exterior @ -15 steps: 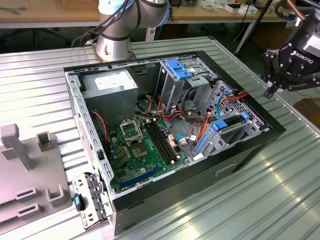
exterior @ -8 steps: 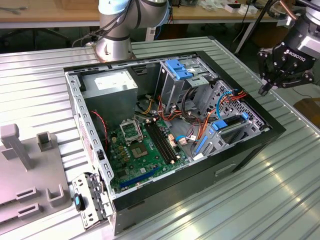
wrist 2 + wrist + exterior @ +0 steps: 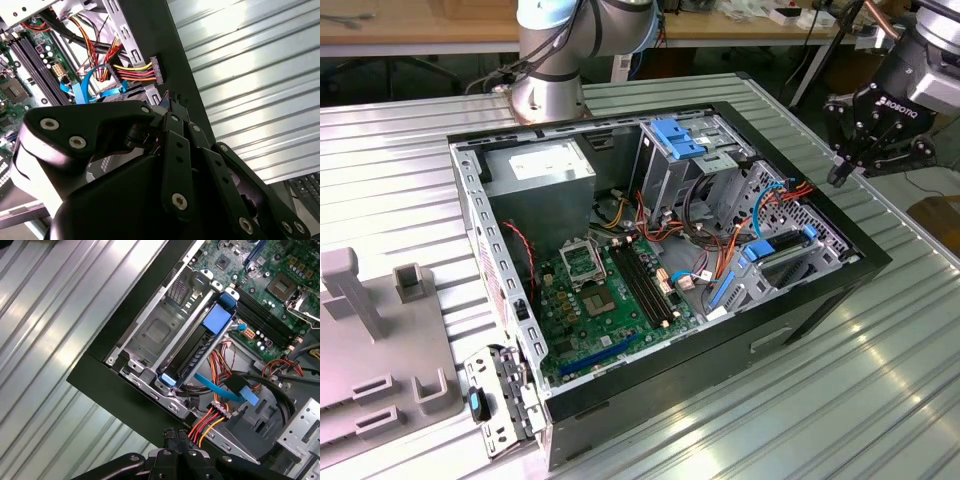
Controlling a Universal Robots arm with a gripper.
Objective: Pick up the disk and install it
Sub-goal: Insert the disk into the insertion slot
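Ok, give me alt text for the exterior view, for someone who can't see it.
An open computer case lies on a ribbed metal table, motherboard and cables exposed. The robot's black pincer hovers shut over the case's edge at the exterior view's right.

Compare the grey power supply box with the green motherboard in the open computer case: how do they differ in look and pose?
The power supply box is plain grey metal with a white sticker; the motherboard is green, crowded with slots and chips. The power supply box stands as a raised block in a corner; the motherboard lies flat, low down. Both sit inside the open black computer case.
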